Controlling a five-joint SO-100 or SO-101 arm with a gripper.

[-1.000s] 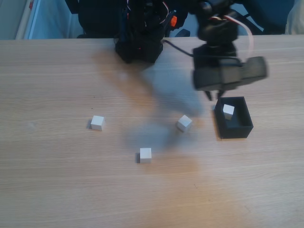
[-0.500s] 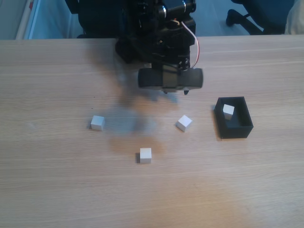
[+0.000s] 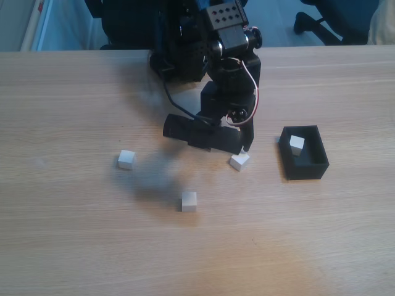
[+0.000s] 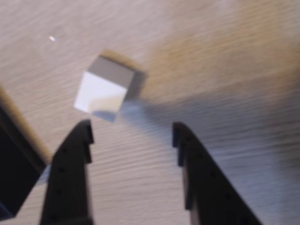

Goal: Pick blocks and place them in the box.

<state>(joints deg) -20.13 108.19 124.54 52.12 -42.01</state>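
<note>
Three white blocks lie on the wooden table in the fixed view: one at the left (image 3: 126, 160), one in front (image 3: 189, 201), and one in the middle (image 3: 239, 161). Another white block (image 3: 297, 145) rests inside the black box (image 3: 305, 169) at the right. My gripper (image 3: 245, 149) hangs just over the middle block, mostly hidden by the arm. In the wrist view my gripper (image 4: 132, 131) is open with nothing between its fingers, and that block (image 4: 104, 95) sits just beyond the left fingertip (image 4: 83, 133).
The arm's black base (image 3: 179, 58) stands at the table's back edge. A dark corner at the lower left of the wrist view (image 4: 14, 178) is probably the box. Bare wood stretches across the front of the table (image 3: 197, 259).
The arm has swung from above the box leftward, then come down and forward over the middle block. The blocks and the box have stayed put.
</note>
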